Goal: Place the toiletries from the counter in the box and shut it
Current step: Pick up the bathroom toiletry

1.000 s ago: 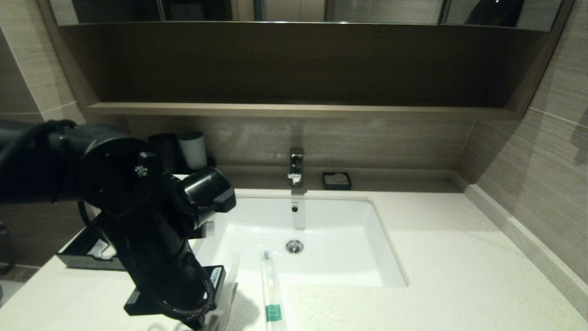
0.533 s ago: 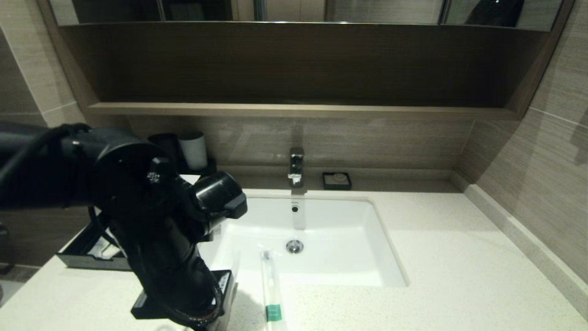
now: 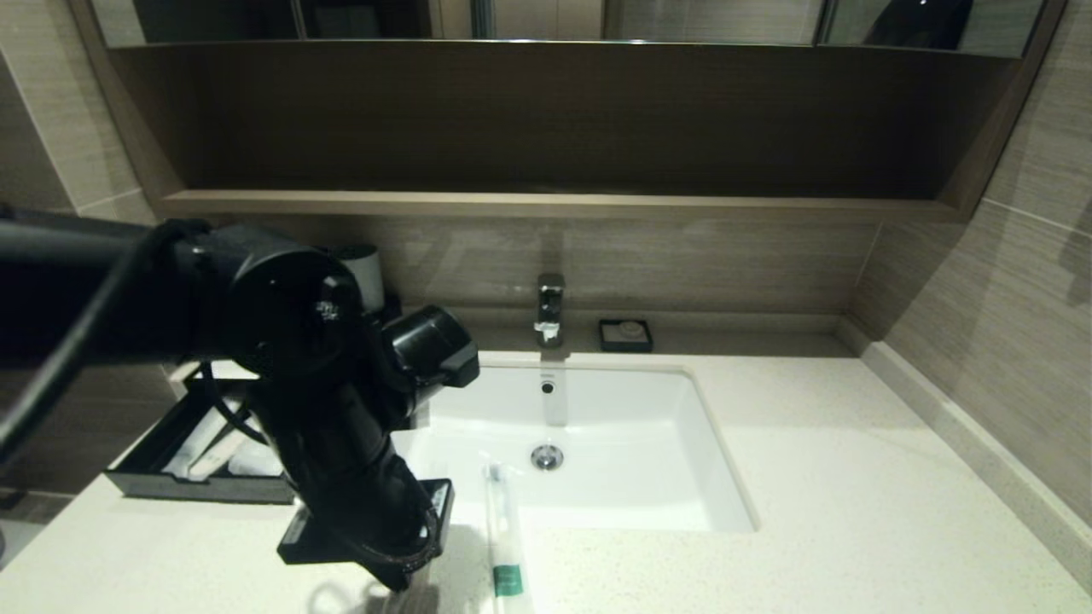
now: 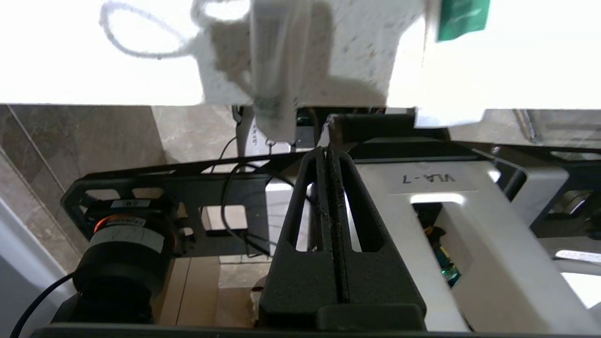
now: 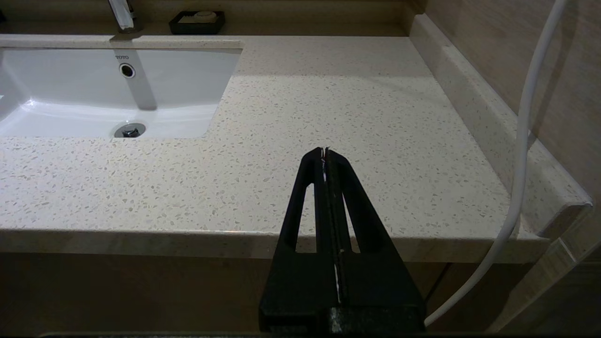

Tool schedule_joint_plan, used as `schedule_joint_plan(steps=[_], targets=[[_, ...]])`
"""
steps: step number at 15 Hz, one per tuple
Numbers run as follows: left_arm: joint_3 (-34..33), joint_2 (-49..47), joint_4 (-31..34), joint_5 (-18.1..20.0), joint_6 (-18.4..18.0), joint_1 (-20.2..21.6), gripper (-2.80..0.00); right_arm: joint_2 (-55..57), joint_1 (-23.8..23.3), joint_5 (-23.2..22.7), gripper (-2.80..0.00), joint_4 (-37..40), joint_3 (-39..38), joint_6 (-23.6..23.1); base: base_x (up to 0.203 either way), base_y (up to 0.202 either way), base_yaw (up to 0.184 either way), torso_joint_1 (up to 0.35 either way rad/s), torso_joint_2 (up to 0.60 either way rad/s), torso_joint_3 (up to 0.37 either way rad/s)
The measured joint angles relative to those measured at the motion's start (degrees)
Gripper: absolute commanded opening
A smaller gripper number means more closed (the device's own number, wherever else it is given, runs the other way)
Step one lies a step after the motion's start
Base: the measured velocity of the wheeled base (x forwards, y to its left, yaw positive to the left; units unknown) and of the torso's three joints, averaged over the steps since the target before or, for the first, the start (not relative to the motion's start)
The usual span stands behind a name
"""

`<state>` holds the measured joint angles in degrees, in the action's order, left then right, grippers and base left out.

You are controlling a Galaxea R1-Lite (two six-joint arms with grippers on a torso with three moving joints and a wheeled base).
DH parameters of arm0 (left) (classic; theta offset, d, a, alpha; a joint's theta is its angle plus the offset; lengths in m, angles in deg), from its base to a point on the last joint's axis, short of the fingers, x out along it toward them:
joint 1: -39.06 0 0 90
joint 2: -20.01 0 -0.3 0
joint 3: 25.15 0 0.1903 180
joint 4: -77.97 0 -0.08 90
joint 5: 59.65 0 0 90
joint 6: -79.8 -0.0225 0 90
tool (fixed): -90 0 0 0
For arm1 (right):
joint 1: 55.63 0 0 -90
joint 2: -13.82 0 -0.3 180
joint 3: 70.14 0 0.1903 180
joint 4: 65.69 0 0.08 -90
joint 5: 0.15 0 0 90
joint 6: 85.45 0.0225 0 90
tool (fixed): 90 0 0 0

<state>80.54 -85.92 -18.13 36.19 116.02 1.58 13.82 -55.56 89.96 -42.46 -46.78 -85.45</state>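
A slim wrapped stick with a green label band point(image 3: 505, 546) lies across the sink's front rim on the counter point(image 3: 853, 512). Another wrapped stick point(image 4: 277, 70) hangs from my left gripper, above the counter. My left gripper point(image 4: 327, 151) is shut on that stick, pointing down over the counter. The black box point(image 3: 196, 488) sits at the far left with its drawer pulled out and white wrapped sticks point(image 3: 209, 443) inside. My right gripper point(image 5: 325, 150) is shut and empty, level with the counter's front right edge.
The white sink point(image 3: 597, 477) fills the middle, with a faucet point(image 3: 550, 307) behind it and a black soap dish point(image 3: 625, 335) beside that. A white cup point(image 3: 365, 273) stands at the back left. A brown shelf point(image 3: 554, 203) runs overhead. A raised ledge point(image 3: 964, 443) borders the right side.
My left arm has swung to the right and slightly away from the drawer, uncovering the wrapped sticks inside it. The green-labelled stick has not moved.
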Motion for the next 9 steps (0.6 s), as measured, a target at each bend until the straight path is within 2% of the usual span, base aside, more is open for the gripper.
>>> schedule_joint_plan(steps=[6, 9], targets=[[7.19, -5.81, 0.02, -0.11, -0.78, 2.6, -2.8, 0.0, 0.0, -0.01, -2.8, -0.02, 0.0, 0.0, 0.0, 0.0, 0.0, 0.0, 0.0, 0.0], [11.28, -8.55, 0.91, -0.17, -2.63, 4.62, -2.8, 0.0, 0.0, -0.01, -2.8, -0.02, 0.0, 0.0, 0.0, 0.0, 0.0, 0.0, 0.0, 0.0]])
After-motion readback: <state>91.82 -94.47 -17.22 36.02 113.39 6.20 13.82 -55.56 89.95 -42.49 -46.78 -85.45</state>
